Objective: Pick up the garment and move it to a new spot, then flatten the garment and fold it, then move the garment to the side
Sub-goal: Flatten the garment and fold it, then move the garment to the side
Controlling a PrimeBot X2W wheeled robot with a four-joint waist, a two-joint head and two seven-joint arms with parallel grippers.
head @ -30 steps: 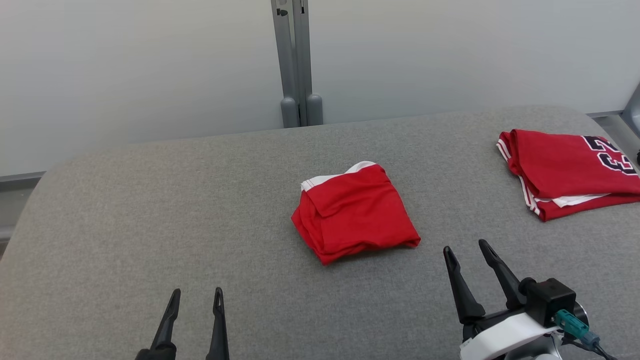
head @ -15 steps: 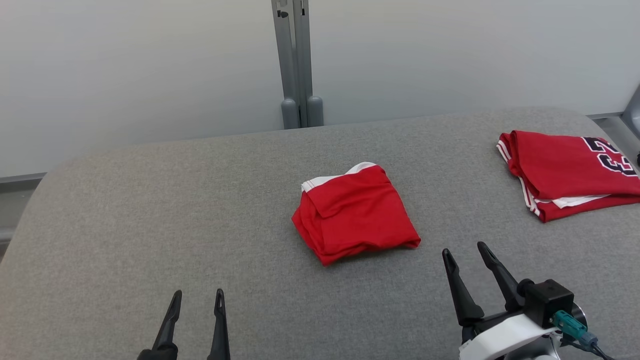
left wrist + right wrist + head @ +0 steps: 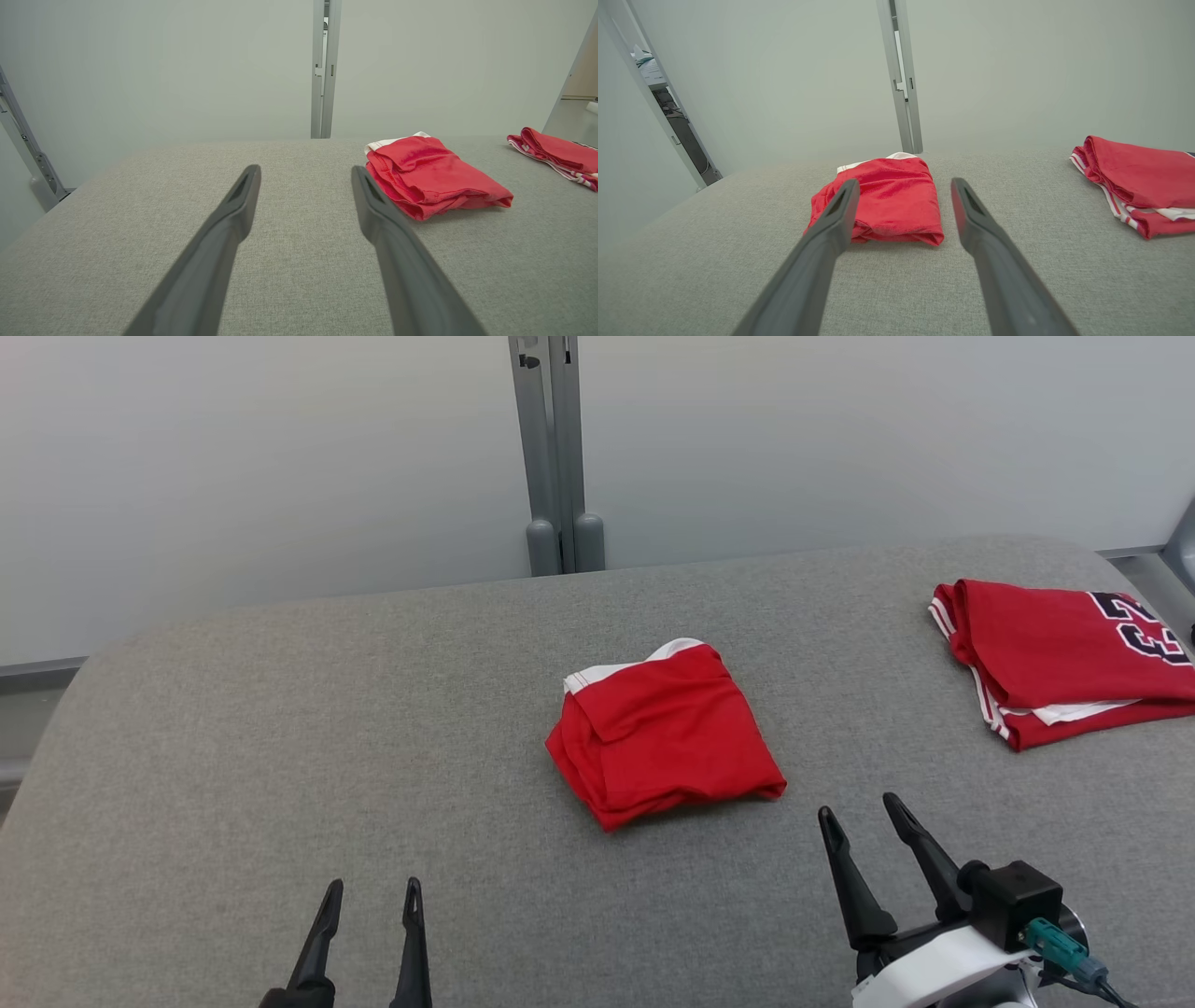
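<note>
The garment [image 3: 663, 737] lies folded, so moving it aside appears due: the left pincer [image 3: 372, 889] and right pincer [image 3: 857, 807], wide open and empty, must grasp its near edge.

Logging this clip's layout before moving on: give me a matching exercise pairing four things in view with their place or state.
1 plain red garment
2 numbered red jersey
3 left end effector
4 grey post

A behind the far edge of the table
B open, empty, lower left of the head view
C folded, mid-table
D at the table's right edge

Pairs: 1-C, 2-D, 3-B, 4-A
</note>
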